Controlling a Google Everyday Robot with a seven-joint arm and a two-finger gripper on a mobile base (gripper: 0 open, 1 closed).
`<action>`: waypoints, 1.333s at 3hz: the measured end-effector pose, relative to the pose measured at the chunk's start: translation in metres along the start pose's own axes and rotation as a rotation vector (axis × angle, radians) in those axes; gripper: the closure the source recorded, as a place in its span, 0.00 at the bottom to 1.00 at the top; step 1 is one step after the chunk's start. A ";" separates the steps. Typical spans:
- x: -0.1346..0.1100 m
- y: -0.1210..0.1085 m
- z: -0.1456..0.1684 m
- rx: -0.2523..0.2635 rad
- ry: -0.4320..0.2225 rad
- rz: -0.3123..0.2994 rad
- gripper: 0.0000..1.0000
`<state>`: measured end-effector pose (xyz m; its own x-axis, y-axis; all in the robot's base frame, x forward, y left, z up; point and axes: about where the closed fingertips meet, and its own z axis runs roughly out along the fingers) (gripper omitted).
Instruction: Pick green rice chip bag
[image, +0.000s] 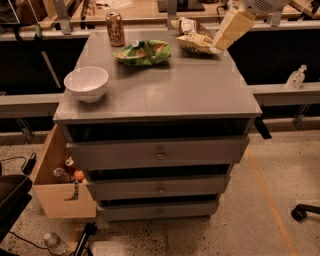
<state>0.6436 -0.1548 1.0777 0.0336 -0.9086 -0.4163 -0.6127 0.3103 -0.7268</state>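
The green rice chip bag (142, 52) lies flat on the far middle of the grey cabinet top (175, 92); it is glossy green with orange-red and white patches. My gripper (223, 41) hangs from the upper right, above the far right corner of the top. Its tip is right over the edge of the pale yellow and white snack bag (192, 36). It is well to the right of the green bag and holds nothing that I can see.
A white bowl (86, 83) sits at the left edge of the top and a brown drink can (115, 28) stands at the far left. A wooden box (60, 187) with small items hangs at the cabinet's left. A spray bottle (296, 77) stands on the right ledge.
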 end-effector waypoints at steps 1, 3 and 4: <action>0.000 0.000 -0.001 0.000 0.002 0.004 0.00; -0.035 -0.017 0.055 0.037 -0.164 -0.032 0.00; -0.054 -0.022 0.111 0.010 -0.291 -0.042 0.00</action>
<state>0.7427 -0.0816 1.0558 0.2850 -0.8027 -0.5239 -0.5982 0.2781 -0.7515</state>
